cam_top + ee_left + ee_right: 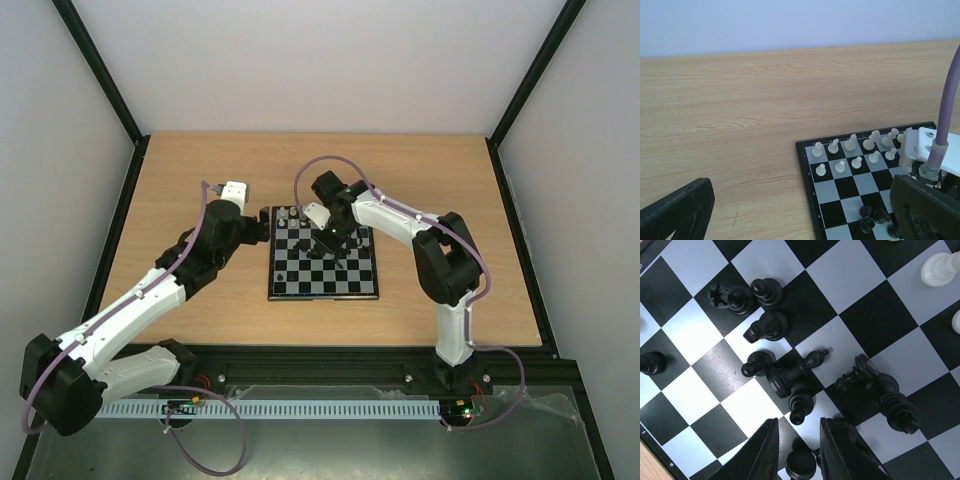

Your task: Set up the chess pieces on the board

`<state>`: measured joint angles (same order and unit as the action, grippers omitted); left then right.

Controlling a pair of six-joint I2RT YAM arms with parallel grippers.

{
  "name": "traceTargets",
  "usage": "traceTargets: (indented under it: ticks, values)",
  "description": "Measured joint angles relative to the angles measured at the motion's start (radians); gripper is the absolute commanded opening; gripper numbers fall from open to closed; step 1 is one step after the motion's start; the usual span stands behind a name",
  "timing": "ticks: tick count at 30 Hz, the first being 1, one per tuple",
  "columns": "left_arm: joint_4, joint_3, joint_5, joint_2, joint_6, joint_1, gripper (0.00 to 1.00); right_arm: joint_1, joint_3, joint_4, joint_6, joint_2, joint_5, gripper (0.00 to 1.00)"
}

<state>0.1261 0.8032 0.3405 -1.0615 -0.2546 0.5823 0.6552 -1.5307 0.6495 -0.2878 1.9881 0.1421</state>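
A: Status of the right gripper [797, 421]?
B: Over the board [300, 282], fingers narrowly spread astride a black pawn [800, 464]; black pieces [790, 375] toppled mid-board.
A: And the left gripper [262, 228]?
B: At the board's 10 o'clock, fingers [677, 212] spread wide; white pieces [850, 146] line its 12 o'clock edge

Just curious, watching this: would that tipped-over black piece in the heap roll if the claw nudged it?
Probably. The tipped-over black piece lies on its side and has a round base, so it would likely roll in an arc. Neighbouring pieces crowd it, so they may block it or topple too.
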Motion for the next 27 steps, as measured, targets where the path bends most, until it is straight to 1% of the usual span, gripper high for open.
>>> traceTargets:
  ticks: [8,11,17,21,27]
  values:
    - [0.0,0.0,0.0,-0.005,0.004,0.0,0.99,0.002,0.0,0.011,0.004,0.002,-0.002,0.25]
    - [0.0,0.0,0.0,-0.012,0.004,0.0,0.99,0.004,0.0,0.011,0.004,0.002,-0.002,0.28]
    - [0.0,0.0,-0.005,-0.016,0.004,0.0,0.99,0.008,0.0,0.011,0.004,0.011,-0.002,0.29]
    - [0.0,0.0,-0.009,-0.019,0.005,0.0,0.99,0.012,-0.015,0.019,0.004,0.031,-0.005,0.27]
    - [0.0,0.0,-0.011,-0.019,0.005,0.0,0.99,0.017,-0.021,0.026,0.002,0.047,-0.007,0.18]
